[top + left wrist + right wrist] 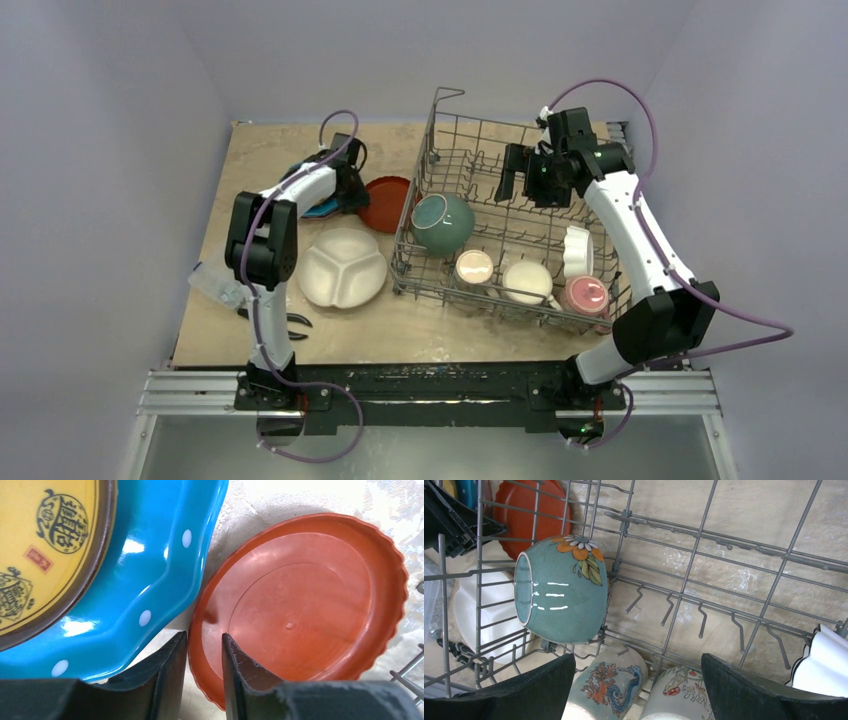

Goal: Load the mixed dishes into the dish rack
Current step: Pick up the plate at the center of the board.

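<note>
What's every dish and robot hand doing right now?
left gripper, narrow around rim of orange plate, grip unclear
orange plate, lying on table
right gripper, open, empty, over dish rack
teal bowl, on its side in dish rack
blue plate, on table, yellow dish on it
white divided plate, flat on table

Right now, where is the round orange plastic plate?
Top view: the round orange plastic plate lies on the table, just left of the grey wire dish rack.
</note>
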Action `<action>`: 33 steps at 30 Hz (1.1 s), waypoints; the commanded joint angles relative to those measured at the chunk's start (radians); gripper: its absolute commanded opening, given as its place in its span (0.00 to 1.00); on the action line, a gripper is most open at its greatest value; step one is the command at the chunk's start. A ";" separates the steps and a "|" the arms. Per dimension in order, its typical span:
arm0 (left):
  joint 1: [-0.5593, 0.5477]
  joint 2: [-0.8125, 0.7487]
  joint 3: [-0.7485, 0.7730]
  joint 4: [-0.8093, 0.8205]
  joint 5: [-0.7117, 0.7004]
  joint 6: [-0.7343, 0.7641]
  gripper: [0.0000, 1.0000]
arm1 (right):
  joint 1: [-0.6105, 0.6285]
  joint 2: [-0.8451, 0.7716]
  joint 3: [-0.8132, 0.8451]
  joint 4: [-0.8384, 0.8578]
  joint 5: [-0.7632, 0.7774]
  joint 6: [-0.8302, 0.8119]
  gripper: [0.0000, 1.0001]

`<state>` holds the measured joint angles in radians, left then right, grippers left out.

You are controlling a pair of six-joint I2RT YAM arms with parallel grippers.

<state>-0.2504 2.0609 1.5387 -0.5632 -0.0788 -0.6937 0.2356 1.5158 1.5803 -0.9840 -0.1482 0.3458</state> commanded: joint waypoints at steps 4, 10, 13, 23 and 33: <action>-0.018 0.046 0.141 -0.036 -0.019 0.028 0.06 | 0.004 0.001 0.085 -0.029 0.044 -0.019 0.98; -0.039 0.040 0.228 -0.112 -0.107 0.111 0.00 | 0.002 0.003 0.120 -0.034 0.056 -0.031 0.98; -0.045 -0.001 0.240 -0.134 -0.186 0.142 0.00 | 0.003 0.000 0.114 -0.029 0.058 -0.034 0.98; -0.040 -0.134 0.418 -0.428 -0.564 0.139 0.00 | 0.003 -0.015 0.088 -0.017 0.001 -0.011 0.98; -0.029 -0.376 0.501 -0.539 -0.583 -0.010 0.00 | 0.007 0.031 0.204 -0.022 -0.092 0.001 0.98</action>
<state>-0.2874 1.8015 1.9686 -1.0267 -0.6224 -0.6182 0.2359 1.5261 1.6756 -1.0134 -0.1650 0.3405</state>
